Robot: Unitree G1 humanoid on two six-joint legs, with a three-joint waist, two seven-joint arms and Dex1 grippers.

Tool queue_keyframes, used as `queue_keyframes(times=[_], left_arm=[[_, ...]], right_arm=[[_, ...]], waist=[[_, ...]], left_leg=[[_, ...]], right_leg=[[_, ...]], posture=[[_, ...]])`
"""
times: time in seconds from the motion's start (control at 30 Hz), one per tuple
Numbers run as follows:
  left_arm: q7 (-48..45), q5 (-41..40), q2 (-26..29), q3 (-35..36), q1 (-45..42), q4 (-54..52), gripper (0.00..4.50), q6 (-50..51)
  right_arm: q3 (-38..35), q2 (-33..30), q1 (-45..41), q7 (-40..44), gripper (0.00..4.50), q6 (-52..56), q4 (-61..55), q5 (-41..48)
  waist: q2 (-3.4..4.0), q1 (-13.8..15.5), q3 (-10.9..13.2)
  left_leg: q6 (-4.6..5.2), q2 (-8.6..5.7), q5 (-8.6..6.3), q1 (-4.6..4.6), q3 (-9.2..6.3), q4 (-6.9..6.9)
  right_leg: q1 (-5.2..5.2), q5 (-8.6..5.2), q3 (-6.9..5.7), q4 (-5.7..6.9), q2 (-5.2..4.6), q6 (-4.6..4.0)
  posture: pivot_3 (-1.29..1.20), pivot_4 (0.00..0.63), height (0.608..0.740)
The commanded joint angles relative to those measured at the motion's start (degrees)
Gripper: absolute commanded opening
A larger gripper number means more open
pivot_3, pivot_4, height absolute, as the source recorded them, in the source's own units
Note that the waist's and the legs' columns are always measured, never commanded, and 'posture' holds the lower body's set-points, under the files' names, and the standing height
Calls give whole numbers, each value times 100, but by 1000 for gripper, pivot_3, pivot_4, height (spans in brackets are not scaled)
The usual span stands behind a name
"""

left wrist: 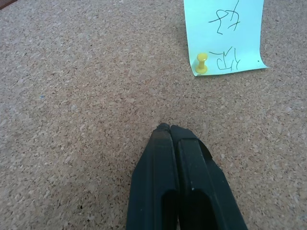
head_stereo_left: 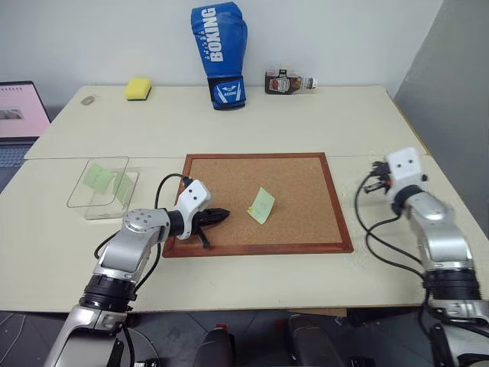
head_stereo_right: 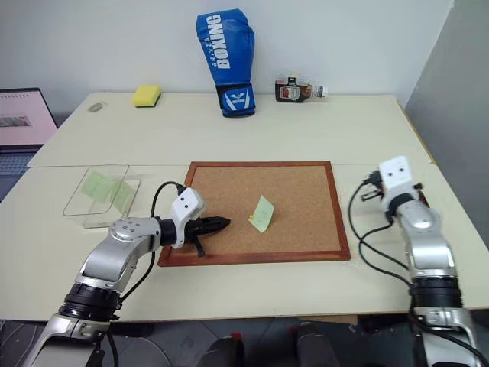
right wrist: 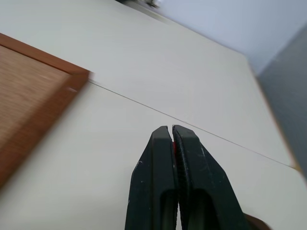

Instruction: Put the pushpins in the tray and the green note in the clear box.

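The left gripper (head_stereo_left: 223,216), clenched empty, reaches low over the corkboard's (head_stereo_left: 306,172) near left corner, pointing toward the green note (head_stereo_left: 261,205) at mid-board, pinned by a yellow pushpin (left wrist: 202,63). The right gripper (right wrist: 172,130), also clenched empty, hovers beyond the board's right edge.

You have a pale-green note (left wrist: 224,36) with dark scribbles ahead of the left gripper's (left wrist: 169,128) black jaws, held by a yellow pushpin (left wrist: 202,63). The corkboard (head_stereo_left: 229,183) under those jaws is speckled tan in a red-brown wooden frame. A sliver of red shows between the right gripper's (right wrist: 171,129) black jaws. The worktop (head_stereo_left: 306,115) is cream. Well beyond both jaws stand a blue boxing glove (head_stereo_left: 220,53) with white lettering and a yellow sponge (head_stereo_left: 138,89).
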Motion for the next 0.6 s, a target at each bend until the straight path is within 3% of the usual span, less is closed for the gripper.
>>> queue_keyframes(times=[0.03, 0.5, 0.6], left_arm=[[-116, 130, -25, -304, 122, 202, 0, 86], [-136, 137, 22, -287, 108, 197, 0, 90], [-130, 131, 44, -270, 139, 158, 0, 105]], right_arm=[[-157, -280, 21, -133, 27, -314, 364, -174], [-255, -342, -101, -63, 27, -241, 1228, -4], [-258, -348, -145, -48, 552, -288, 1333, 19]], waist=[[0, 0, 0], [0, 3, 0], [0, 2, 0]], left_leg=[[0, 0, 0, 0, 0, 3], [0, -1, 0, 2, 3, 6], [0, -1, 0, 2, 4, 6]], right_leg=[[2, -3, 0, 0, 0, -6], [6, 0, 5, 0, 0, 1], [6, 0, 6, 0, 0, 1]], posture=[[0, 150, 740], [0, 150, 740], [0, 150, 740]])
